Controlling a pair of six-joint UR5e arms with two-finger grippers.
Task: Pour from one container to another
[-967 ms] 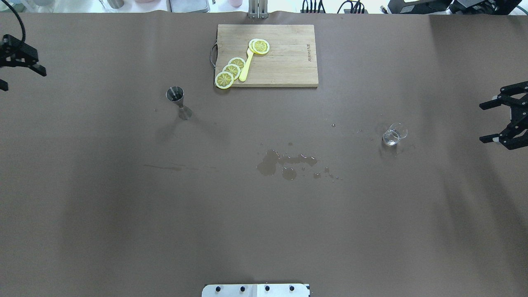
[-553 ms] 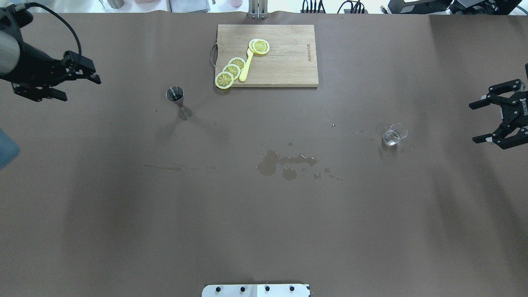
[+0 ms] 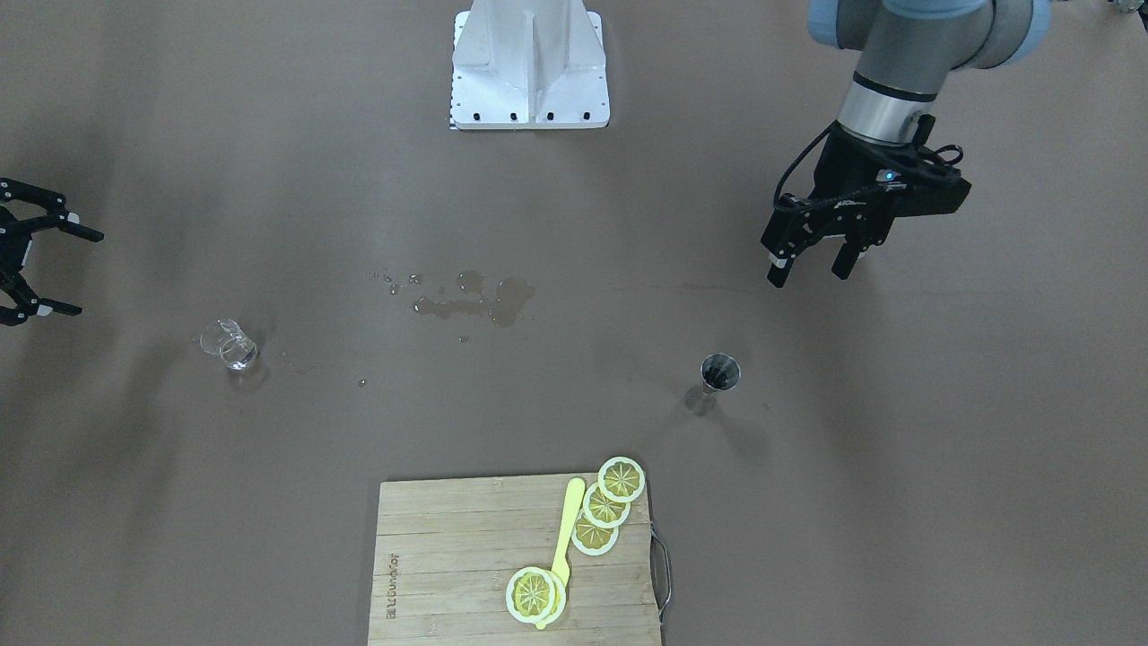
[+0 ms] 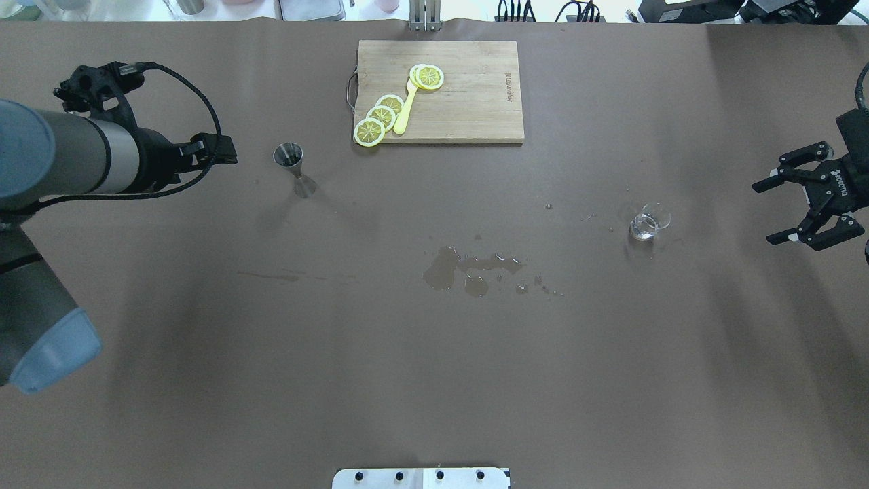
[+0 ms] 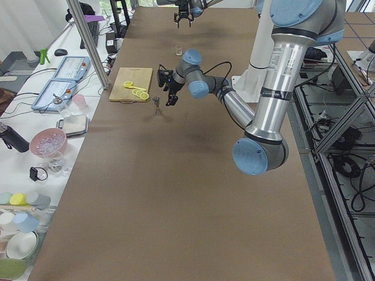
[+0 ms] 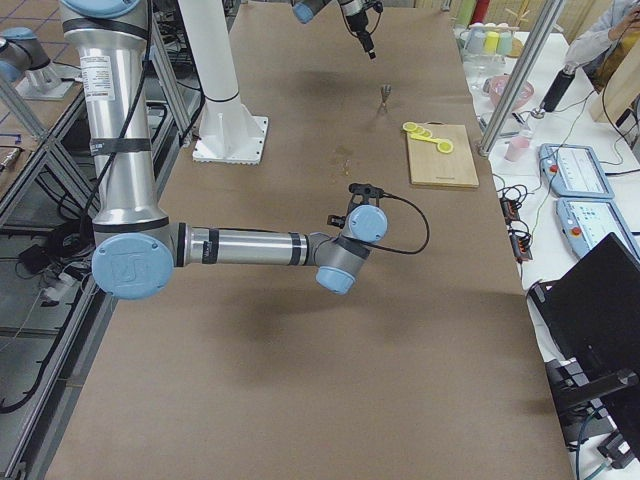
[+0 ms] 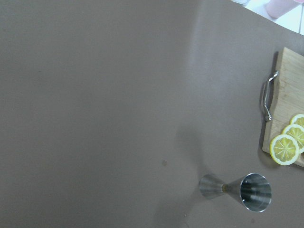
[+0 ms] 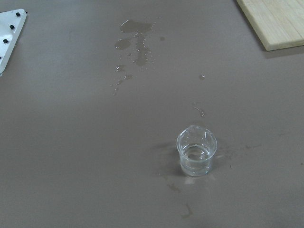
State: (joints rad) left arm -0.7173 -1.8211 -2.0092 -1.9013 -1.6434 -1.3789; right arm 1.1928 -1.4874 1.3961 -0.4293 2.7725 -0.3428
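The clear glass beaker (image 4: 648, 223) stands upright on the brown table at the right, with a little clear liquid in it (image 8: 196, 153) (image 3: 231, 345). My right gripper (image 4: 765, 212) hangs open to the right of it, well apart (image 3: 82, 274). The steel jigger (image 4: 293, 166) stands upright at the left (image 3: 715, 380) (image 7: 240, 188). My left gripper (image 3: 810, 266) is open and empty, a short way left of the jigger in the overhead view (image 4: 218, 151).
A wooden cutting board (image 4: 475, 102) with lemon slices (image 4: 380, 115) and a yellow utensil lies at the back centre. A wet spill (image 4: 468, 268) marks the table's middle. The robot's white base plate (image 4: 421, 477) sits at the near edge.
My left arm has swung in from the left edge toward the jigger. My right gripper has drifted a little toward the beaker. Both stay open.
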